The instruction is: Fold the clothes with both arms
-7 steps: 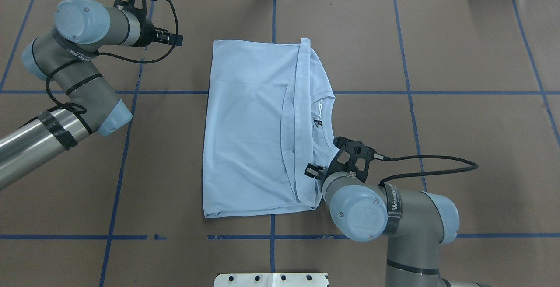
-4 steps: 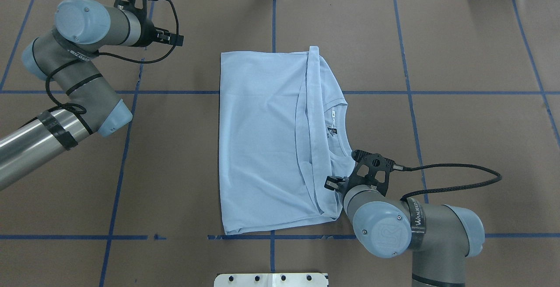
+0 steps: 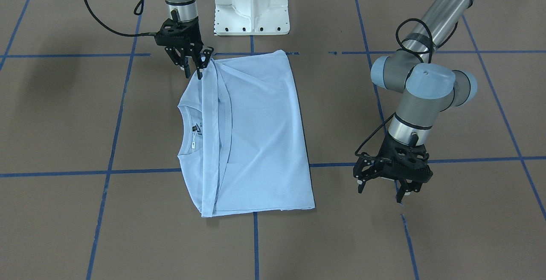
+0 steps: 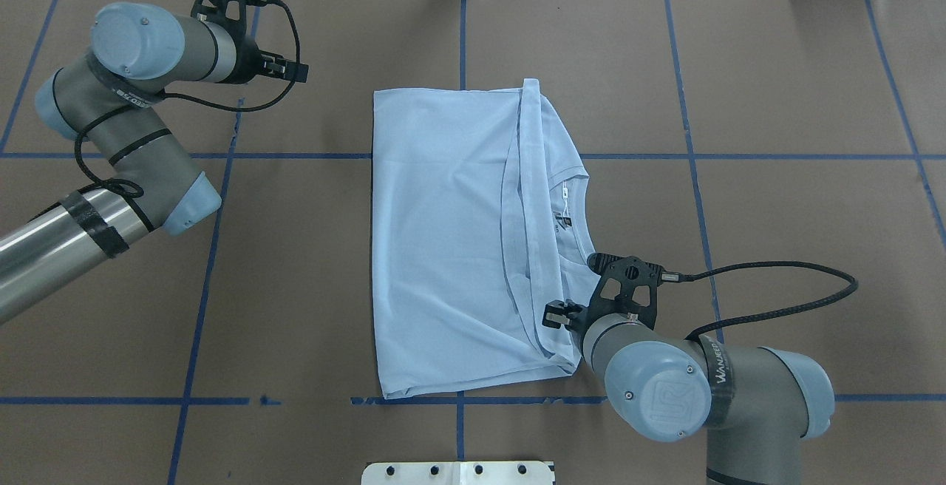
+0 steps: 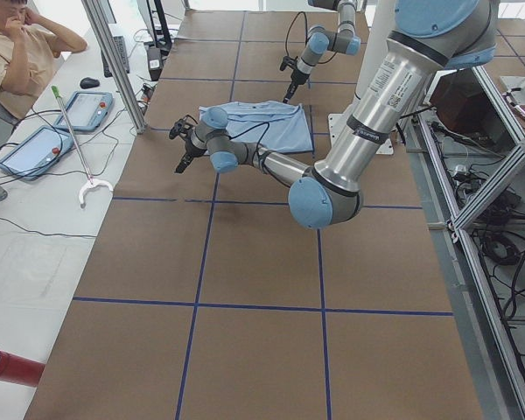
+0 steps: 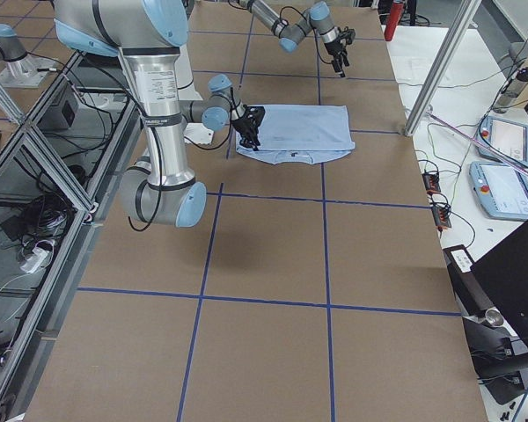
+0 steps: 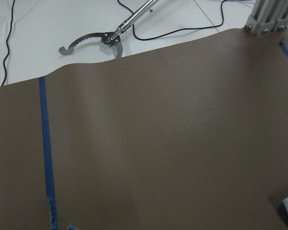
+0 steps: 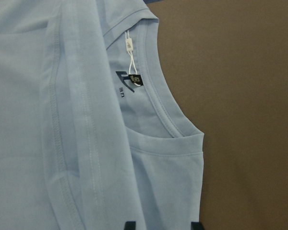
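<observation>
The clothes are one light blue T-shirt point(image 4: 443, 233), folded into a long rectangle and lying flat mid-table, also in the front-facing view point(image 3: 260, 130). Its round collar point(image 8: 158, 96) and white tag point(image 8: 129, 48) show on the side toward my right arm. My right gripper point(image 3: 193, 74) hangs over the shirt's corner nearest the robot, beside the collar. Its fingertips point(image 8: 129, 225) stand apart with cloth lying flat below them, so it is open. My left gripper point(image 3: 381, 190) hovers open over bare table, well clear of the shirt's far side, holding nothing.
The white pedestal base point(image 3: 251, 2) sits at the robot's edge of the table. Blue tape lines point(image 4: 214, 248) cross the brown surface. A metal grabber tool point(image 7: 110, 38) lies beyond the table's end. A person point(image 5: 26, 44) sits there beside tablets.
The shirt slid to the right together with my right gripper, then stopped. Since then only the right wrist has shifted a little. The left arm has barely moved.
</observation>
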You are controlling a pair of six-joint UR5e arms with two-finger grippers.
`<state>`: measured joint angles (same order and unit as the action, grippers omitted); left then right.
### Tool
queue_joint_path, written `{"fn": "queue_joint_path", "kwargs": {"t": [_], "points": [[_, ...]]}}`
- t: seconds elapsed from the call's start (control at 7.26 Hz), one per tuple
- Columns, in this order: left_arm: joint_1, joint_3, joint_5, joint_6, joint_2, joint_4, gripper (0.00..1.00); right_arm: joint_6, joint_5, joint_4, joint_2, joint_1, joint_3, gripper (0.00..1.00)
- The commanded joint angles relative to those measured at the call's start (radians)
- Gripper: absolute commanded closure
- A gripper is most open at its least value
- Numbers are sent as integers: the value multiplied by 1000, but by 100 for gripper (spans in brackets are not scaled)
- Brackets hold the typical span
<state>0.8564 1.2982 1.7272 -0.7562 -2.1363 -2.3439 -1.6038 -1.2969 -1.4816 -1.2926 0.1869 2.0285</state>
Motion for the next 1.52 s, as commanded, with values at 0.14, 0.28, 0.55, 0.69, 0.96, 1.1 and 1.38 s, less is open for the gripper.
{"fn": "queue_joint_path", "kwargs": {"t": [0.14,0.28,0.55,0.69,0.96,1.1,1.38], "points": [[0,0,0,0,2,0,0,288,36,6,-13,-76,30,0],[0,0,0,-2,6,0,0,335,38,10,-14,-93,30,0],[0,0,0,-17,6,0,0,341,102,7,-11,-141,21,23],[-2,1,0,-17,9,0,0,344,96,10,-8,-142,19,65],[-2,1,0,-20,9,0,0,363,93,10,-5,-142,21,66],[-2,1,2,-20,9,0,0,366,93,10,-5,-142,21,66],[-2,3,2,-20,9,0,0,363,94,10,4,-142,27,90]]}}
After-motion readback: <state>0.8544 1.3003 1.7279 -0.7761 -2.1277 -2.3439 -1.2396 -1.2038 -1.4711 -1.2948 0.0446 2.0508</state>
